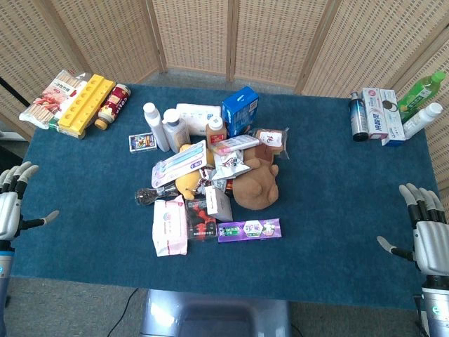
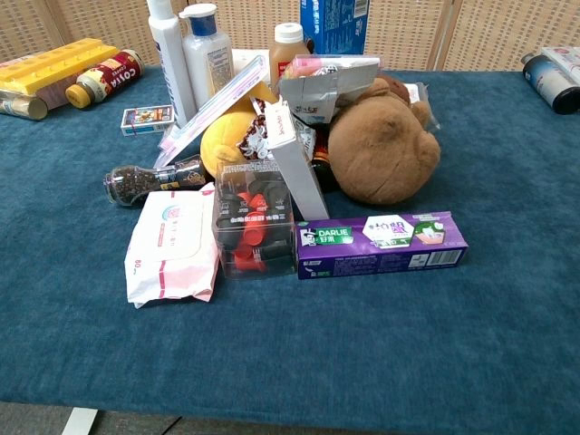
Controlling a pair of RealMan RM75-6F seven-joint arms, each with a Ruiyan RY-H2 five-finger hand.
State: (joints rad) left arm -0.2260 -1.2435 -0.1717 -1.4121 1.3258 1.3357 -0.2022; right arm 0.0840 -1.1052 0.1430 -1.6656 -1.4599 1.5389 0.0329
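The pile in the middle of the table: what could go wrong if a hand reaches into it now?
1. The things are stacked and lean on each other. Pulling the purple toothpaste box or the clear box of red clips could make the white carton above slide down.
2. The pepper grinder lies on its side and may roll if bumped.
3. Both the left hand and the right hand are open at the table's edges, so each reach is long and could brush the white wipes pack.
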